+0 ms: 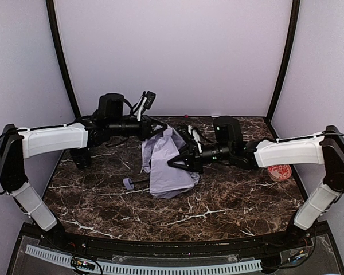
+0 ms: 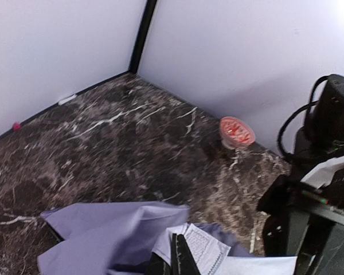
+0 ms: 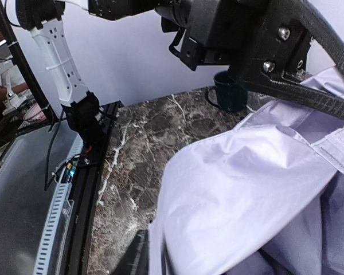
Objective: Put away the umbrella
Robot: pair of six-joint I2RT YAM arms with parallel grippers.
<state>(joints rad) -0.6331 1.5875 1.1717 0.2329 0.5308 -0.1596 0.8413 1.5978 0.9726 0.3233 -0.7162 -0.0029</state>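
The dark, white-veined marble table (image 1: 218, 200) bears the crumpled pale lavender folding umbrella (image 1: 169, 169) at its middle. The left gripper (image 1: 162, 129) is clamped tight on the umbrella's raised far edge. The right gripper (image 1: 175, 162) meets the fabric from the right, and I cannot tell how wide its jaws stand. A small red-and-white patterned bowl stands far right.

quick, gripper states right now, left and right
Left gripper: closed on fabric of the pale lavender folding umbrella.
Right gripper: at the fabric, open or closed cannot be told.
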